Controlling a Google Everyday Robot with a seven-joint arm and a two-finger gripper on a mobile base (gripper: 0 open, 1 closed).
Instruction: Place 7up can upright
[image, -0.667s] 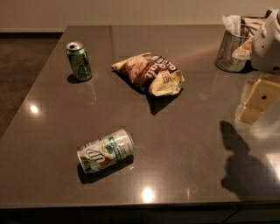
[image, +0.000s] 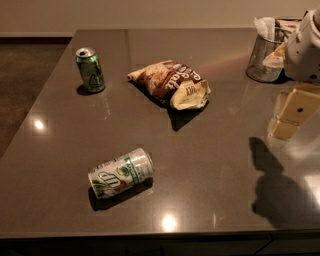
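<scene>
Gripper (image: 291, 114) hangs over the right side of the table (image: 220, 165), seemingly barely shifted from a moment ago; its fingers are wide open. 7up can (image: 120, 173) lies on its side near the front edge, well apart, unmoved. We judge the approach hardly begun.

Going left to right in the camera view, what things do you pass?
green can → 7up can, lying on its side → chip bag → mesh cup → gripper, at the far right
</scene>
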